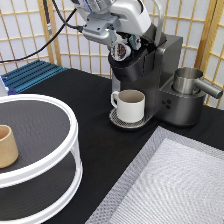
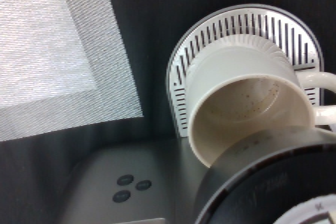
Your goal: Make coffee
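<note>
Where end effector (image 1: pixel 121 48) reaches, coffee (image 1: pixel 120 50).

My desk (image 1: pixel 95 125) is black. A coffee machine (image 1: pixel 160 80) stands on it near the exterior view's top. A round white stand (image 1: pixel 37 150) with two shelves sits at the left. A gray mat (image 1: pixel 175 185) lies at the bottom right. A blue rack (image 1: pixel 32 75) rests at the top left.

White mug (image 1: pixel 132 104) on a grey ribbed drip tray (image 2: pixel 247 30) — dark grey coffee machine (image 1: pixel 155 75), tan cup (image 1: pixel 7 146), black table (image 1: pixel 100 150).
</note>
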Tool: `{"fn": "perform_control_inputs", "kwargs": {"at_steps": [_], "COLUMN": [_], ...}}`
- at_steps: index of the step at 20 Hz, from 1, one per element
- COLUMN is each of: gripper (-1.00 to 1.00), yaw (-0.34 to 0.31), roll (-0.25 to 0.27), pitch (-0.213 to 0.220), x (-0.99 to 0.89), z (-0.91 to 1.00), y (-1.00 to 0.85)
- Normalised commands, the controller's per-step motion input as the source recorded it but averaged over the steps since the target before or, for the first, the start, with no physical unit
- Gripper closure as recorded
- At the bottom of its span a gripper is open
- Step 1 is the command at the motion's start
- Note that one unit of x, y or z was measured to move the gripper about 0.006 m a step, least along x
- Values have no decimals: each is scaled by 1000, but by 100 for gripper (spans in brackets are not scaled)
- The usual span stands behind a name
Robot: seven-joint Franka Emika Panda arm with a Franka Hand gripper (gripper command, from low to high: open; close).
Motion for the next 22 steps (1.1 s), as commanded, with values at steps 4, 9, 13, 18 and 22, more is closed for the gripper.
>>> {"fn": "perform_control_inputs", "kwargs": {"at_steps": [4,9,13,18,22], "gripper": [-100,-100,-100,100,100], "yaw": [98,103,100,96,89], "roll": [15,43,48,8,0], "pitch": [34,20,20,17,2], "x": [0,0,0,92,3], "z": [-43,-36,0,1,0], "y": [-99,-218,-241,22,2]}}
